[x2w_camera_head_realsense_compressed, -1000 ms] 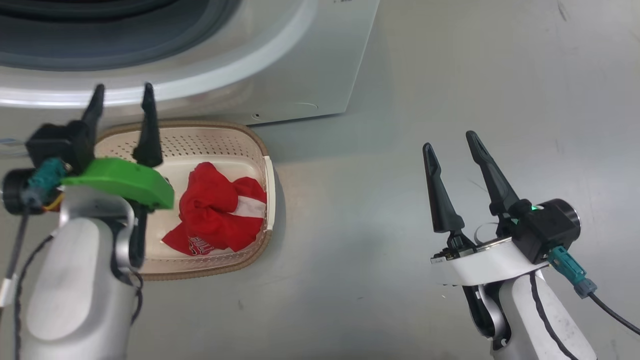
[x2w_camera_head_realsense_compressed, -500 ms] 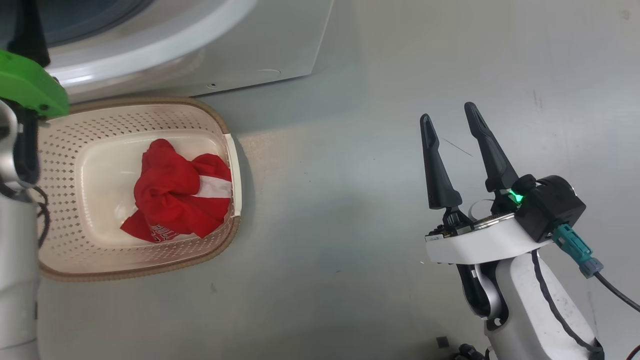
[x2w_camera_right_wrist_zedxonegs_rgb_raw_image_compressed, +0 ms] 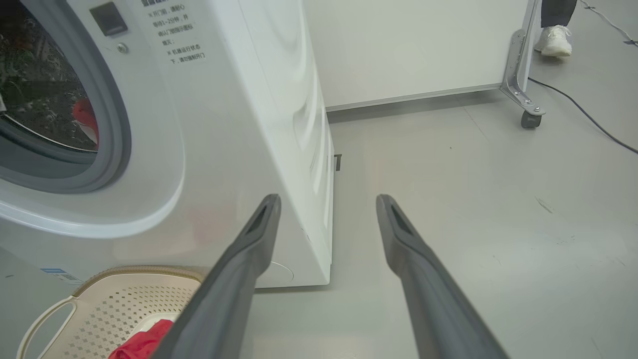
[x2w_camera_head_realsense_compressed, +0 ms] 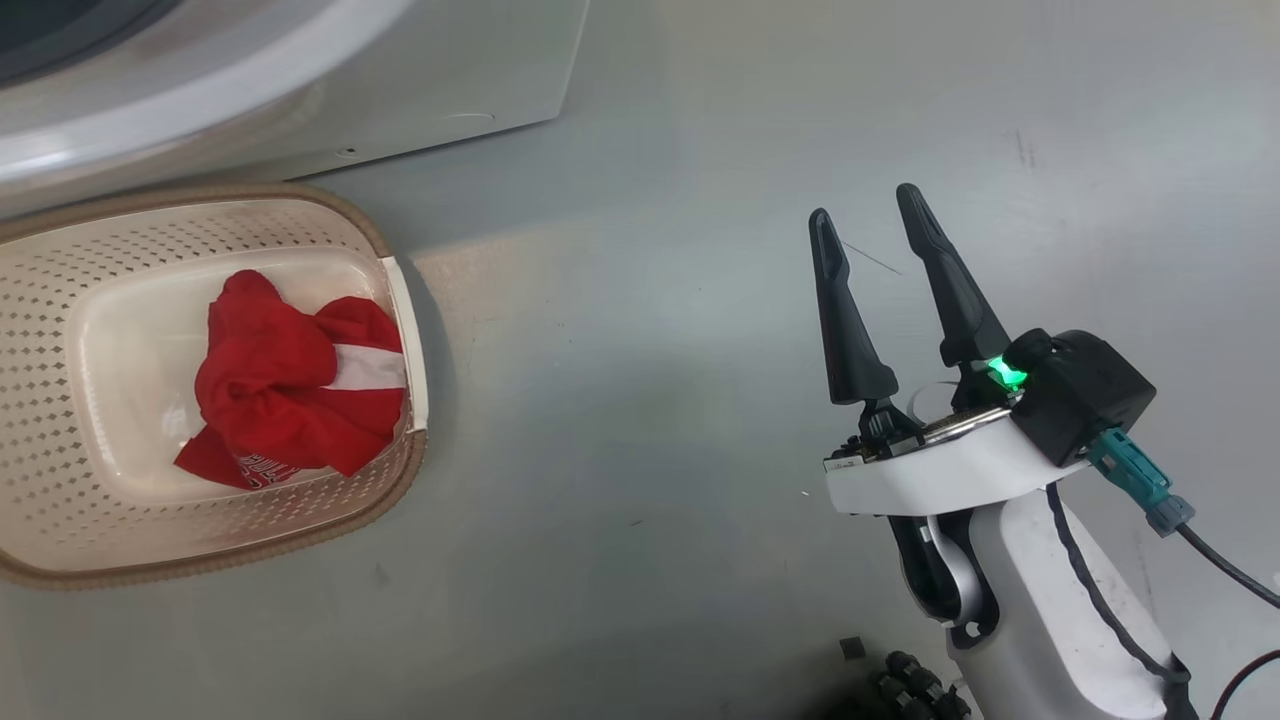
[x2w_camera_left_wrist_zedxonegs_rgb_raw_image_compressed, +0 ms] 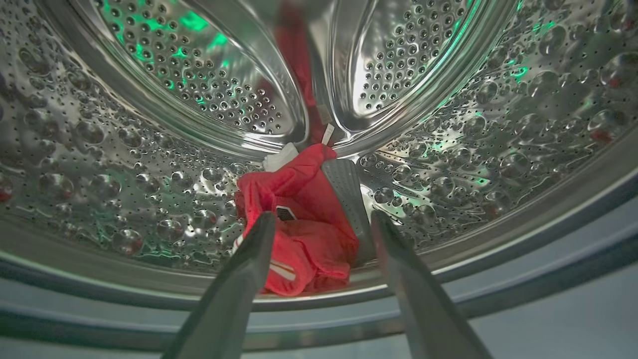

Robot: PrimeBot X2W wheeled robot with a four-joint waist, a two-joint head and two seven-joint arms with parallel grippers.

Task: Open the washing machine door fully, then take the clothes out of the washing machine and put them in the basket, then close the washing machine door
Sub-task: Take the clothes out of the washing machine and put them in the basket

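Observation:
A red garment with a white stripe lies crumpled in the cream basket on the floor before the white washing machine. More red clothes lie at the bottom of the steel drum. My left gripper points into the drum mouth, open and empty, its tips just short of that fabric. My right gripper hovers open over bare floor, right of the basket, holding nothing. The right wrist view has the right gripper facing the machine's corner. The washing machine door is out of view.
Grey floor spreads to the right of the machine. In the right wrist view a metal frame leg on a caster, a black cable and a person's white shoe are at the far right. A white wall panel stands behind.
The head camera has swung right, so the basket and machine slid left in the picture. My left arm moved from above the basket and left the head view. The right gripper stayed open.

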